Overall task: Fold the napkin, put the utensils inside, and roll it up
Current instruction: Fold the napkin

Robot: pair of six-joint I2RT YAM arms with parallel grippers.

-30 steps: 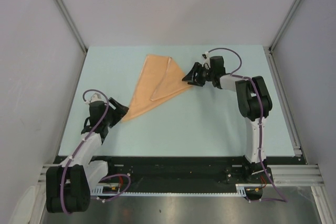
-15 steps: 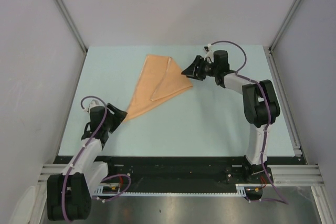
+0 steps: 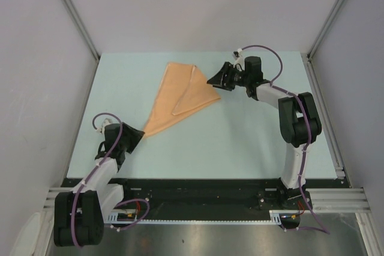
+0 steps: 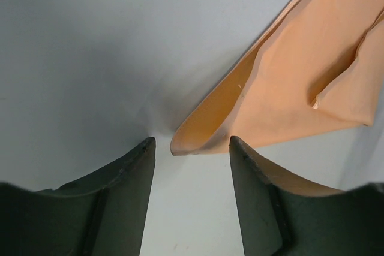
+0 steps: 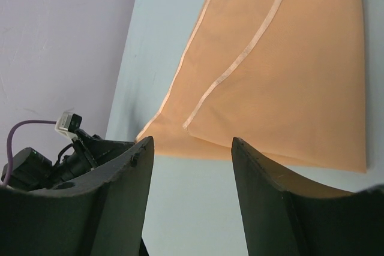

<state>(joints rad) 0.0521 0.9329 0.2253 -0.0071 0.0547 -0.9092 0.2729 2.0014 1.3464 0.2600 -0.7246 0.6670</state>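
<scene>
Napkin (image 3: 182,95) lies folded into a triangle on the table (image 3: 240,136), left of centre. My left gripper (image 4: 191,148): jaws apart, the napkin's near tip sits just between the fingertips, not pinched. My right gripper (image 3: 217,80): jaws apart, at the right corner. Versus a second ago, my left arm has pulled nearer its base and my right has lifted higher; the napkin hasn't moved. Both wrist views crop the cloth. The right gripper isn't touching it.

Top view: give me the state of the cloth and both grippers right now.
Peach-orange cloth napkin: folded into a triangle, lying flat, ungripped.
Left gripper: open, empty, napkin's near corner at its fingertips.
Right gripper: open, empty, beside the napkin's right corner.
</scene>
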